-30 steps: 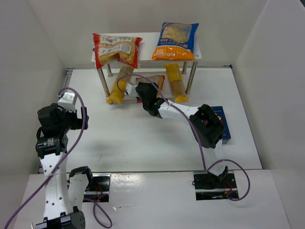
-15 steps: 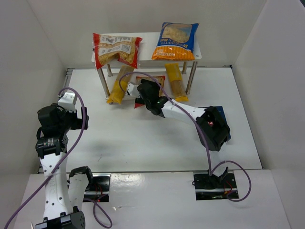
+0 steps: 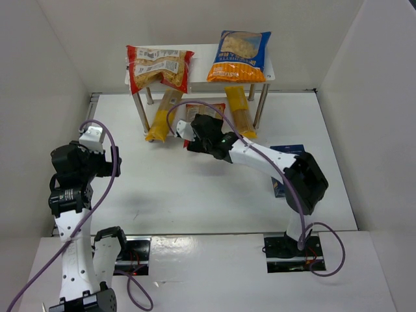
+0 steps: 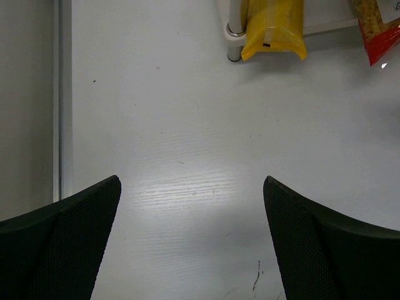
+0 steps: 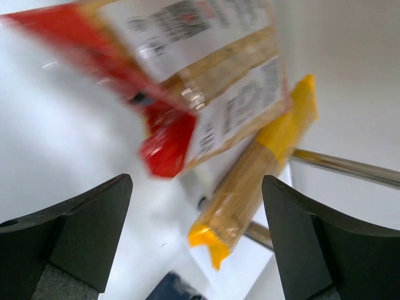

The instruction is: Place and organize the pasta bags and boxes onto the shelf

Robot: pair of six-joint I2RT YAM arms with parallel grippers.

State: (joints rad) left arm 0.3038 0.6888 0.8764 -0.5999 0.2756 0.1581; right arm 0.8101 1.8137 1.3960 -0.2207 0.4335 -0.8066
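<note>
Changed: my right end effector (image 5: pixel 197 240) has gone from pinching to spread, letting go of the red-edged bag (image 3: pixel 207 109) under the shelf (image 3: pixel 201 60).
Right wrist only: the bag's blurred label, with a yellow bag (image 5: pixel 250 181) beside it.
Left end effector (image 4: pixel 190 240): spread, empty.
Box (image 3: pixel 290 153): on the counter, right of the shelf.

A robotics lab test cell is shown. A white table (image 3: pixel 195 195) is boxed in on three sides by plain white wall panels (image 3: pixel 58 52), and a left arm (image 3: pixel 68 188) and a right arm (image 3: pixel 253 153) are bolted at its near edge, with purple cables (image 3: pixel 117 164) looped along them. A small shelf (image 3: pixel 201 62) stocked with pasta bags (image 3: pixel 159 67) is set at the far side as a staged prop.
</note>
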